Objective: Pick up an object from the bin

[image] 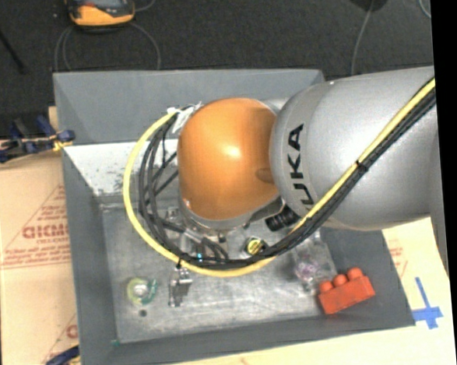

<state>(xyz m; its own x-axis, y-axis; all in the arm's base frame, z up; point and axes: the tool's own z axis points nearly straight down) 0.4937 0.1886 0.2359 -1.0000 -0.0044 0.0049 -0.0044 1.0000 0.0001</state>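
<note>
The small round thing of clear and green plastic (141, 289) lies on the floor of the grey metal bin (87, 242), in its near-left part, not far from the left wall and well clear of the near wall. It lies alone, with bare scratched metal all round it. My hand (178, 289) is down close to the floor just to the right of it. There is a narrow strip of bare floor between the two, so they are apart and not touching. From this angle I cannot tell whether my hand is wide or narrow, nor whether it touches the floor.

Above my hand sits the rounded orange cover (225, 158) on my wrist, over the middle of the bin. A yellow cable (133, 194) loops round the cover's left side and runs under it towards the right. A bundle of black cables (154, 183) lies inside that loop. My silver-grey arm (360, 161) comes in from the right and hides the far-right part of the floor.

In the near-right corner lies a red plastic toy brick (347, 292) with studs on its far side. It is turned slightly askew to the near wall. Just to its far left is a small crumpled clear thing with a purple tint (308, 268), close beside the brick and partly under my arm. Both are well apart from my hand.
</note>
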